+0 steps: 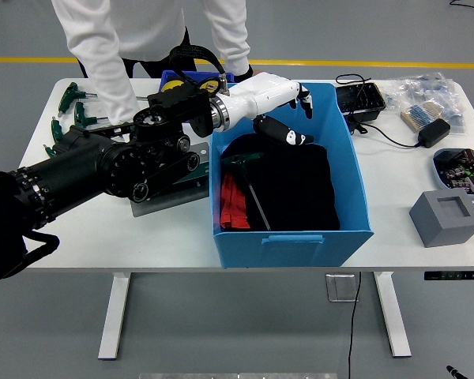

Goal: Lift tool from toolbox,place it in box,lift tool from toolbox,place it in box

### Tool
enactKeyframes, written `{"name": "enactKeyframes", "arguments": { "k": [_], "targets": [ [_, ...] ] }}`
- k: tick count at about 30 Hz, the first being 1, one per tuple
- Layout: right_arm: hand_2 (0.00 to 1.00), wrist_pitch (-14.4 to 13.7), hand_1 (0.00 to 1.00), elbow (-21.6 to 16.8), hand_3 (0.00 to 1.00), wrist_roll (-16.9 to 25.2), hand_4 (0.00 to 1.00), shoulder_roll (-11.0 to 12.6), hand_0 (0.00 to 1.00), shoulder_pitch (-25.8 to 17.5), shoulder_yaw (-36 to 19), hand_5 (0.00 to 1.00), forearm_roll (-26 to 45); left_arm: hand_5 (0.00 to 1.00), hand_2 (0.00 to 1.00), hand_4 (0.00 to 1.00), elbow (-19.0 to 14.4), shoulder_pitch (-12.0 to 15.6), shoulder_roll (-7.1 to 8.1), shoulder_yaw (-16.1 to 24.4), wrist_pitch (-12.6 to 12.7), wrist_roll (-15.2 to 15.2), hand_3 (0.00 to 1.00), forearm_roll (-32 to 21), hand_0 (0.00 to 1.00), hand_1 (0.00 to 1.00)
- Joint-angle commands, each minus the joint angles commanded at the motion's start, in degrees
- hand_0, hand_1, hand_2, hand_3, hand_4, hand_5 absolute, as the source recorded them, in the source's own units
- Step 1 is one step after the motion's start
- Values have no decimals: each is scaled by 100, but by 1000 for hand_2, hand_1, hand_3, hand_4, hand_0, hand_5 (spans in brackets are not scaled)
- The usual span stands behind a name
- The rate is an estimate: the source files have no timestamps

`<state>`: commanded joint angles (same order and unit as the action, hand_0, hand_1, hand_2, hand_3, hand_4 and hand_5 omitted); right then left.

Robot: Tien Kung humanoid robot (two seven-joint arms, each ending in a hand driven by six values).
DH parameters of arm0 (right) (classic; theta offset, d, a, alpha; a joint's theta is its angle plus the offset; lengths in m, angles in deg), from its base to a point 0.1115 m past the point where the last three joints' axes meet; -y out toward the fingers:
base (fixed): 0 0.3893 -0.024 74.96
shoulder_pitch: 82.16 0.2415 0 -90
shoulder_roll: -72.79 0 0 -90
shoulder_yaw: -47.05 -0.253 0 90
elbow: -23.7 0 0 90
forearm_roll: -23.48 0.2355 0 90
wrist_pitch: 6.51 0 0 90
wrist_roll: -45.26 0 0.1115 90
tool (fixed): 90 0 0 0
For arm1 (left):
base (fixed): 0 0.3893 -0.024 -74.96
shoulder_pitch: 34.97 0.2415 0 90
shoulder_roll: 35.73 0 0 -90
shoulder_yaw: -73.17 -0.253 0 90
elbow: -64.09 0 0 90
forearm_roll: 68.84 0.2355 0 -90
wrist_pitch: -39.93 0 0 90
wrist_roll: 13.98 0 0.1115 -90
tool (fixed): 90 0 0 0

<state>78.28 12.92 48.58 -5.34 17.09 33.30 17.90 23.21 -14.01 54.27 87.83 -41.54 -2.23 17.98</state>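
— What's hidden behind the left arm [103, 170]?
— Most of the toolbox [191, 77] and part of the grey plate [170, 197].
— And the person [150, 35]?
— Cut off above the toolbox by the top edge.

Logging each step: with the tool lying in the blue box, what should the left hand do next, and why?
Probably draw the left hand back toward the toolbox: its fingers are open and empty above the blue box, and the green-handled tool already lies inside.

tabletop [182, 245]: white
centre: blue box [316, 235]
left: green T-handle tools [71, 106], blue toolbox [170, 193]
right: grey block [446, 217], black adapter [433, 132], black tray [362, 100], bagged parts [426, 99]
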Motion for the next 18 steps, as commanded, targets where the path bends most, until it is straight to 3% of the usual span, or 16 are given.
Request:
{"name": "enactKeyframes", "arguments": {
  "k": [5, 7, 8, 12, 18],
  "targets": [
    [769, 4, 701, 9, 620, 25, 837, -21, 714, -77, 48, 749, 112, 588, 812, 810, -760, 376, 0, 882, -36, -237, 633, 786, 775, 734],
    [769, 5, 701, 14, 620, 24, 837, -34, 714, -111, 44, 749, 131, 588, 812, 810, -1129, 562, 137, 1223, -98, -412, 633, 1038, 775, 734],
    [768, 6, 700, 19, 621, 22, 837, -43, 714, -131, 37, 749, 138, 603, 742, 817, -1325, 677, 232, 1390, -162, -525, 637, 1223, 789, 728],
    [768, 0, 700, 32, 621, 31, 837, -65, 714, -185, 61, 749, 214, 603, 742, 817, -1916, 1023, 549, 1828, -298, -777, 637, 1747, 789, 728],
    [767, 3, 698, 41, 621, 59, 837, -76, 713, -216, 133, 749, 372, 612, 739, 819, -2479, 1513, 925, 2406, -325, -1070, 643, 1906, 790, 726]
  ]
}}
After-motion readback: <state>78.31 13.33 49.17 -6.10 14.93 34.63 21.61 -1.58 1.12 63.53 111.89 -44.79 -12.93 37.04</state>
